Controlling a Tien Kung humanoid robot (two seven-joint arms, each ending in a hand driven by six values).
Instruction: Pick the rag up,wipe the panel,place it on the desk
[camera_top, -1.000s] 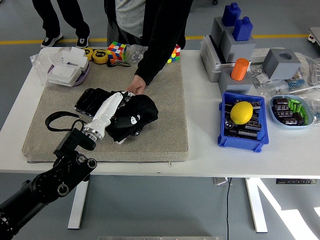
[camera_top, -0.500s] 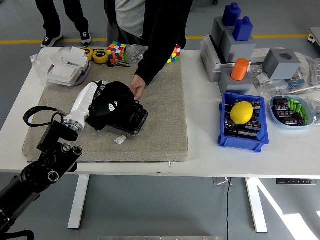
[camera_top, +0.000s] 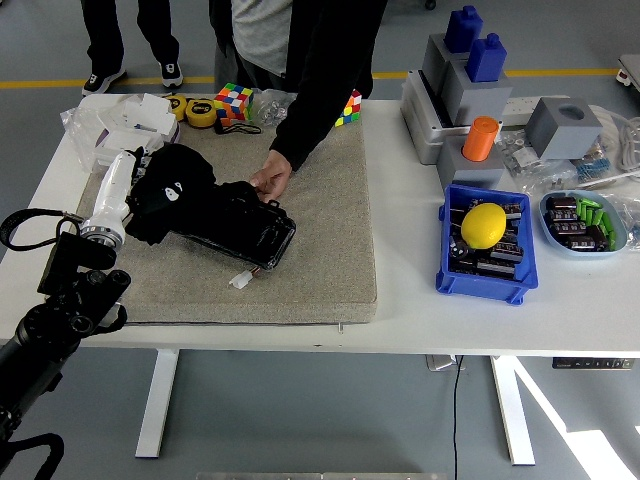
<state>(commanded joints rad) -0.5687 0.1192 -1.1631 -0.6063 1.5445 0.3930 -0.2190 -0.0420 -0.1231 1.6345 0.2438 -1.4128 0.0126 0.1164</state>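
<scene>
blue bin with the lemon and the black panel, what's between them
In the head view, only bare mat and white table lie between the blue bin and black panel.

My left hand grips a crumpled black cloth rag at the left end of a glossy black rectangular panel lying on a grey felt mat. A person's hand steadies the panel's far edge from across the white table.

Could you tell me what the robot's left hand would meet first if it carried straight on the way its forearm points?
Probably the plastic-wrapped white box; the left hand points up-right, gripping the black rag.
</scene>
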